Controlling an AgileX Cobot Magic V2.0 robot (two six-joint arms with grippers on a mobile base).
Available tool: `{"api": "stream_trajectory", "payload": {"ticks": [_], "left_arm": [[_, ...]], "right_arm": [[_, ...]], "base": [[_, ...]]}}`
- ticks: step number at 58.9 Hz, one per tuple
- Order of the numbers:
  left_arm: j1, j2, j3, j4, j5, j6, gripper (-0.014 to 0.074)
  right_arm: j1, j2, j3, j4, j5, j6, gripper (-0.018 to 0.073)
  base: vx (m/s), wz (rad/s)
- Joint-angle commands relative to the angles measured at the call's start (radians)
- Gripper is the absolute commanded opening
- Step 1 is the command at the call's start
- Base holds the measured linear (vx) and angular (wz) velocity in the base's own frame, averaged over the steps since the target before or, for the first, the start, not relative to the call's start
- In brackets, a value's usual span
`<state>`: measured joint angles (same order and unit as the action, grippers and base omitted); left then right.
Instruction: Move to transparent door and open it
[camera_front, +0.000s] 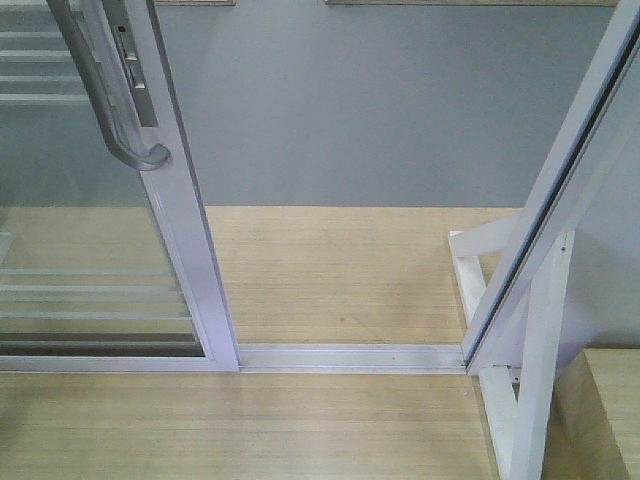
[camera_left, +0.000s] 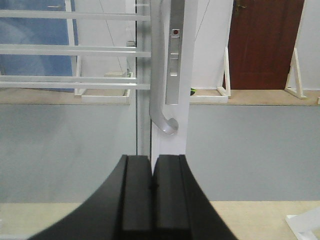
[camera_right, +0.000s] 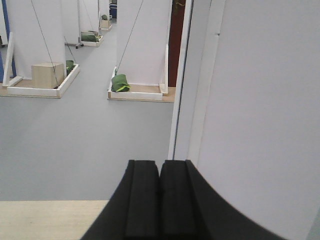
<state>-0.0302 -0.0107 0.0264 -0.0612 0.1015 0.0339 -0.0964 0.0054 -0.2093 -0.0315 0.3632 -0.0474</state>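
my left gripper (camera_left: 152, 192): matte black, two flat rectangular fingers, lower centre of the left wrist frame | outer edges flare into smooth black curves toward the bottom corners | my right gripper (camera_right: 160, 195): same matte black, faint ribbing on its pads, lower centre of the right wrist frame

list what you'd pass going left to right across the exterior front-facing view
glass pane with horizontal white bars → curved grey bar handle → transparent door's white frame edge → open gap over the floor track → tilted white frame post → wooden box corner
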Motion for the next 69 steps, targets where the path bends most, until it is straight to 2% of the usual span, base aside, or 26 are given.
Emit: {"api": "stream_trajectory", "payload": {"ticks": [1, 9, 12, 17, 69], "left_arm": [[0.000, -0.003, 0.032, -0.010, -0.075, -0.009, -0.0006], [0.000, -0.003, 0.032, -0.010, -0.075, -0.009, -0.0006], [0.000, -0.003, 0.032, -0.010, -0.075, -0.009, -0.0006], [0.000, -0.003, 0.032, -0.010, -0.075, -0.009, -0.0006], [0.000, -0.003, 0.032, -0.010, -0.075, -0.009, -0.0006]], "right_arm": [[-0.007, -0.024, 0.078, 0.011, -0.180, 0.000, -0.0011], [-0.007, -0.030, 0.258, 0.025, -0.336, 0.047, -0.0008], [-0.007, -0.030, 0.249, 0.031, -0.282, 0.065, -0.0008], [-0.007, -0.029, 0.253, 0.031, -0.318, 0.063, -0.0008], [-0.007, -0.029, 0.252, 0.031, -0.315, 0.064, -0.0008]], "base": [[0.00, 0.00], [0.00, 0.00], [0.00, 0.00], [0.00, 0.00], [0.00, 0.00]]}}
